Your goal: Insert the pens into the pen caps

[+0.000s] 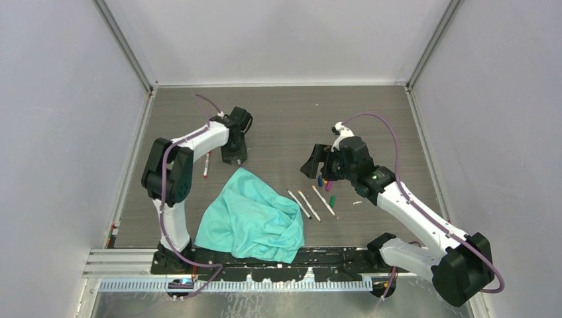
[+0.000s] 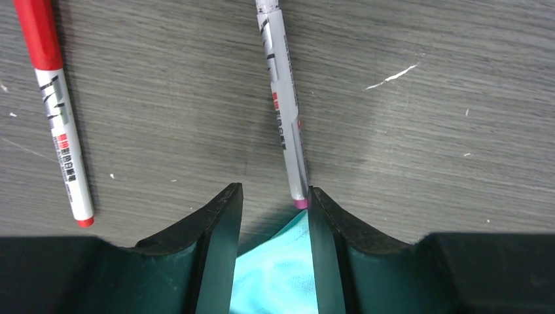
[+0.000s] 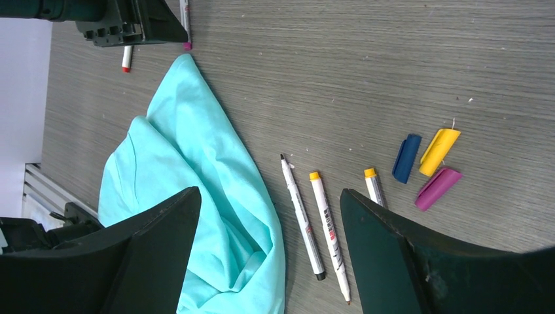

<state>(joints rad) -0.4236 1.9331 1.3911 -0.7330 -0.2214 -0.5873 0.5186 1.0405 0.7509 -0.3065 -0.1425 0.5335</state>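
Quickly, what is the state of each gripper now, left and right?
Left gripper: partly open and closing, holding nothing.
Right gripper: open, holding nothing.

Teal cloth (image 1: 255, 218) on a grey table (image 1: 285, 112)
It lies crumpled (one corner pointing to the far side) near the front rail (image 1: 119, 262).

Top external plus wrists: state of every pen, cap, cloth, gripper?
Red pen: capped, flat.
Purple-ended pen: flat, tip out of frame.
Three middle pens: uncapped, flat.
Blue cap: loose.
Yellow cap: loose.
Purple cap: loose.
Green cap: loose.
Cloth: crumpled.
Left gripper: partly open and closing.
Right gripper: open.
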